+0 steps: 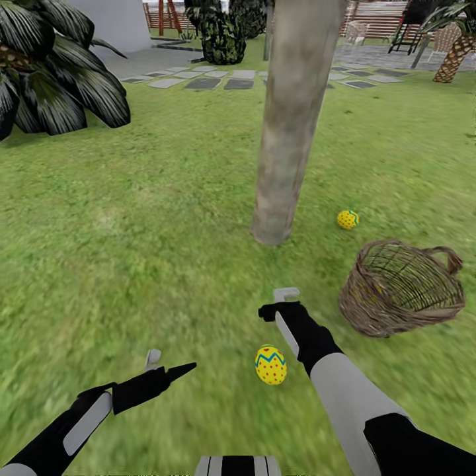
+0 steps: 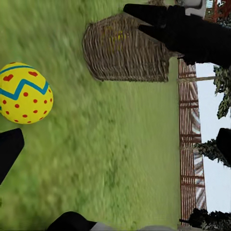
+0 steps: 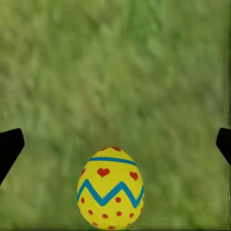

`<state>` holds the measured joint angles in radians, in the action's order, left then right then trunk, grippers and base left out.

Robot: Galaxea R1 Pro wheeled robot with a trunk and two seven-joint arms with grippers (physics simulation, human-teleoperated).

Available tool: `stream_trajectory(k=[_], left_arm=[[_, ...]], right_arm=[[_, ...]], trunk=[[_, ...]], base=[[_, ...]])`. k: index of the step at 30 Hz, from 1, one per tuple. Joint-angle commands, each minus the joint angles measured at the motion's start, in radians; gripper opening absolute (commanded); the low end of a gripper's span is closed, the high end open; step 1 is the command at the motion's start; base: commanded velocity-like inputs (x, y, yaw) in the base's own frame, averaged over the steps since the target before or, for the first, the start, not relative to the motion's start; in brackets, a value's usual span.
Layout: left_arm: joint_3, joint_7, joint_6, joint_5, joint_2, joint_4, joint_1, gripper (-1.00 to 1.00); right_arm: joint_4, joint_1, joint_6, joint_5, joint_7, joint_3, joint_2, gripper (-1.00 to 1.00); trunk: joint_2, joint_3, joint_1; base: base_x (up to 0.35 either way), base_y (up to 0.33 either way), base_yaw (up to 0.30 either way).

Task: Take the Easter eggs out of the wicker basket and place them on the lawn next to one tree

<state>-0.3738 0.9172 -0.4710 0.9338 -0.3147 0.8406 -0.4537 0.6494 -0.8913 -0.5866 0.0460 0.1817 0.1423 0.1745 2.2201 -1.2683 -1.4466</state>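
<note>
Yellow Easter egg with red dots and blue zigzag [image 3: 111, 188] stands on mottled green lawn [image 1: 132, 251] just short of the right gripper [image 1: 285, 299] jaws, spread apart; likely light, hard, slippery, so pinch across its widest middle.

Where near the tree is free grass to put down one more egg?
Open lawn spreads left of the trunk, up to the dark palm. Right of the trunk it is crowded: the far egg and upright wicker basket. The near egg lies beside the right hand.
</note>
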Motion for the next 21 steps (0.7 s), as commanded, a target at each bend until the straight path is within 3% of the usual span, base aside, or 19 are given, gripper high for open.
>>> stream_trajectory(k=[1,10,21], left_arm=[[0.0,-0.01,0.0,-0.001,0.0,0.0,0.0,1.0],[0.0,-0.034,0.0,-0.002,0.0,0.001,0.0,1.0],[0.001,-0.037,0.0,0.002,0.002,0.0,0.0,1.0]], right_arm=[[0.001,0.0,-0.002,0.0,0.0,0.0,0.0,1.0],[0.003,0.0,-0.005,0.001,0.001,0.002,0.0,1.0],[0.003,0.0,-0.004,0.001,-0.001,0.002,0.0,1.0]], trunk=[[-0.007,0.005,0.004],[-0.07,0.048,0.038],[-0.147,0.1,0.081]], base=[[-0.141,-0.169,0.0],[-0.201,-0.198,0.0],[-0.015,-0.015,0.0]])
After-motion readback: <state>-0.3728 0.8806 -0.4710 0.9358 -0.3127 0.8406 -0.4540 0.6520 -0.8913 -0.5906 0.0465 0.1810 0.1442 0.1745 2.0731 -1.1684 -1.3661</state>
